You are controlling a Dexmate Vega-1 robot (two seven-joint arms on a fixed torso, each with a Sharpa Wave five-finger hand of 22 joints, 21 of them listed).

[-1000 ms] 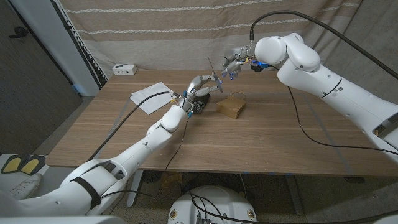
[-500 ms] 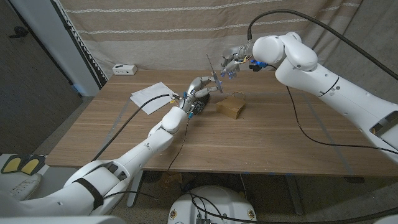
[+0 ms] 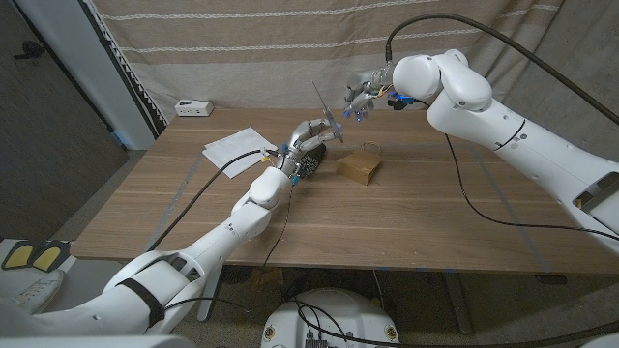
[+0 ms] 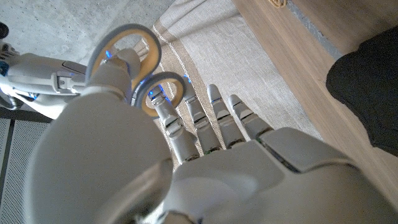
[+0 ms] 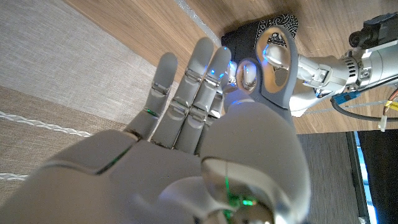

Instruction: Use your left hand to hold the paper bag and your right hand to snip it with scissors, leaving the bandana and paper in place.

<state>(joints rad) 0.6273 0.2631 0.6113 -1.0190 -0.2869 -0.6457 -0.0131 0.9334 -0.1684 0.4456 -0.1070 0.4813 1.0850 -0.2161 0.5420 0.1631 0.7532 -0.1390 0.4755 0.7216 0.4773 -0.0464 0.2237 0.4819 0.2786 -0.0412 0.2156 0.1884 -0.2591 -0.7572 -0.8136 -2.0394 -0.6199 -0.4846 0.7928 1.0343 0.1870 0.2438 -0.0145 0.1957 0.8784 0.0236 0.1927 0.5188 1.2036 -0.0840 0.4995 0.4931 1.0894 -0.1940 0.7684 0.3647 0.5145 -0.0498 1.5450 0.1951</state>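
1. Here, seen from the head camera, both robot arms are reaching over a wooden table [image 3: 406, 222] and meeting in the air above its far side.
2. The left hand [image 3: 311, 135] is hovering just above a black bandana [image 3: 311, 168] that is lying on the table.
3. The right hand [image 3: 361, 97] is hanging a little higher, just beside the left hand and closer to the striped curtain [image 3: 290, 58] behind the table.
4. A pair of scissors [image 3: 327, 106] is standing tilted in the air between the two hands, its blades pointing up and away from the table.
5. In the left wrist view, the left hand [image 4: 236, 168] is keeping most of its fingers straight and side by side, while its thumb and nearest finger are reaching into the grey handle loops of the scissors [image 4: 121, 30] and holding them.
6. In the right wrist view, the right hand [image 5: 186, 149] is also stretching its fingers out straight, and the left hand's thumb is sitting at a handle loop of the scissors [image 5: 280, 81]; I cannot tell whether the right hand is gripping them.
7. The brown paper bag [image 3: 360, 167] is lying on the table just beside the bandana, on the robot's right of it, with neither hand touching it.
8. A white sheet of paper [image 3: 232, 152] is lying on the table on the robot's left of the bandana, apart from it.
9. A small white device [image 3: 194, 107] is sitting at the table's far left corner.
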